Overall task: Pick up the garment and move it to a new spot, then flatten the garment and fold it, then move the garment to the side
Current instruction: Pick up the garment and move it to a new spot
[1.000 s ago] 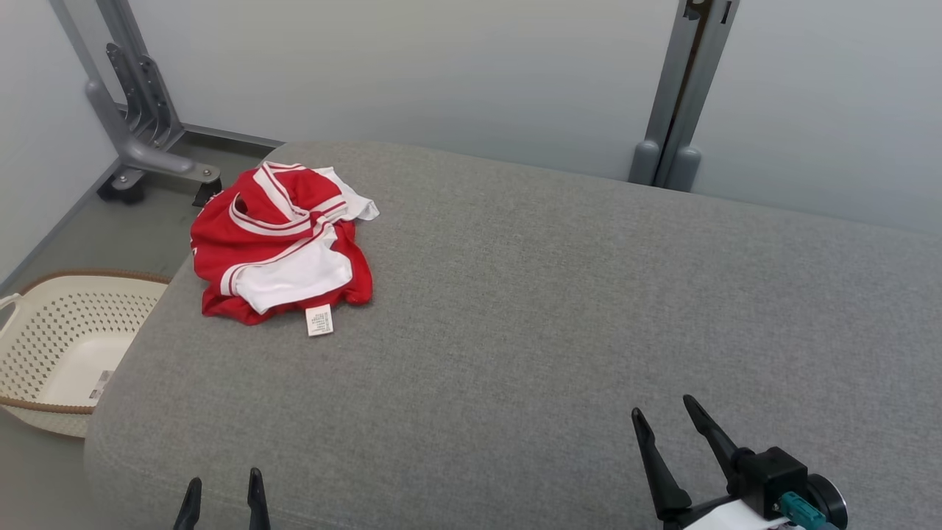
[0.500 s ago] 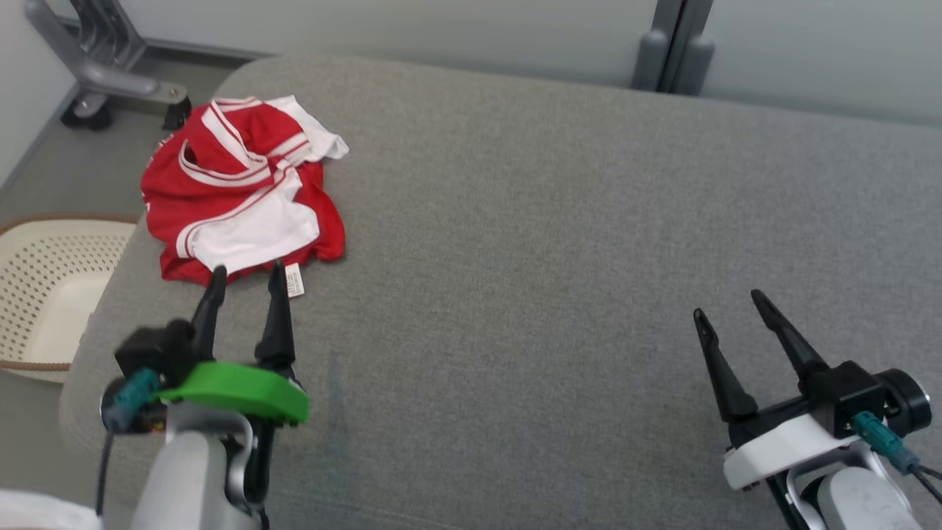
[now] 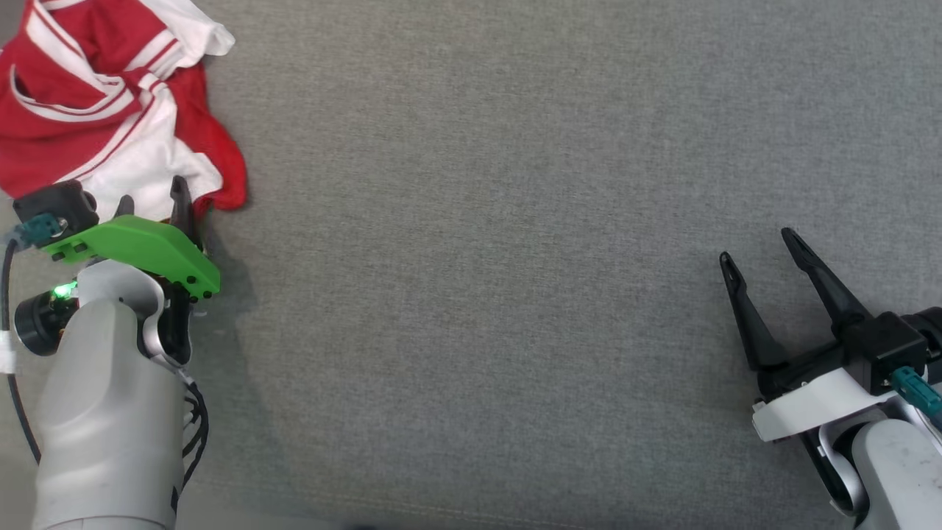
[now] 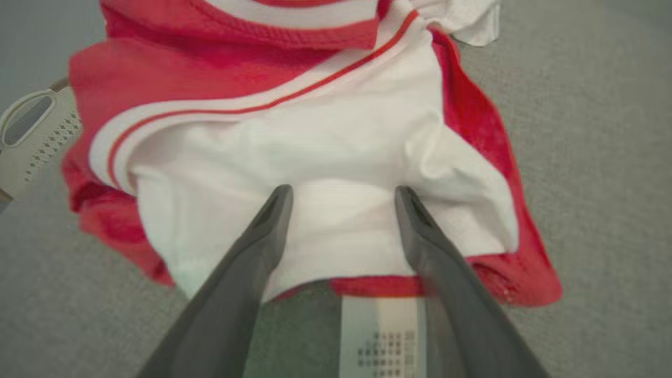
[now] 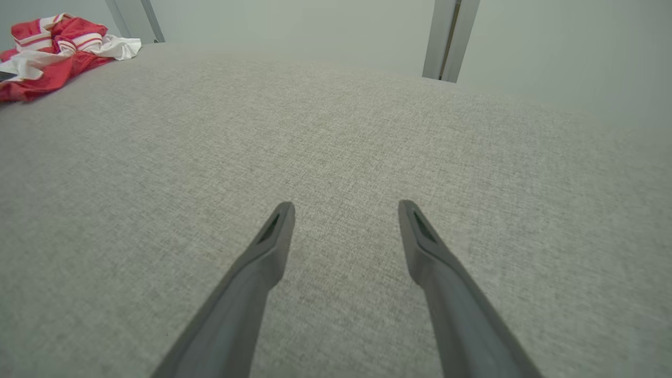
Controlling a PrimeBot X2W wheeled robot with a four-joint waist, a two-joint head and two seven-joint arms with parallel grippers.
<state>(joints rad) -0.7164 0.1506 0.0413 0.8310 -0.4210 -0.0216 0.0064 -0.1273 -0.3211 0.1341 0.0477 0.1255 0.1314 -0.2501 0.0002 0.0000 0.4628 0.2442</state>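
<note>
The garment (image 3: 88,103) is a crumpled red and white jersey lying at the upper left of the grey cushioned surface (image 3: 478,258). My left gripper (image 3: 151,195) stands open right at its near edge, both fingertips over the white panel. In the left wrist view the garment (image 4: 325,136) spreads before the open left gripper (image 4: 341,191), and a white care label (image 4: 380,336) lies between the fingers. My right gripper (image 3: 758,246) is open over bare fabric at the lower right. The right wrist view has the right gripper (image 5: 344,207) open and the garment (image 5: 52,52) far off at upper left.
A cream perforated basket (image 4: 31,131) sits beyond the surface's left edge in the left wrist view. A grey metal post (image 5: 446,39) stands against the pale wall behind the surface. Bare grey fabric stretches between the two grippers.
The head camera has tilted down and closer, so the whole picture shifted. My left arm has reached forward, bringing its open fingers onto the garment's near edge. The right gripper stays open.
</note>
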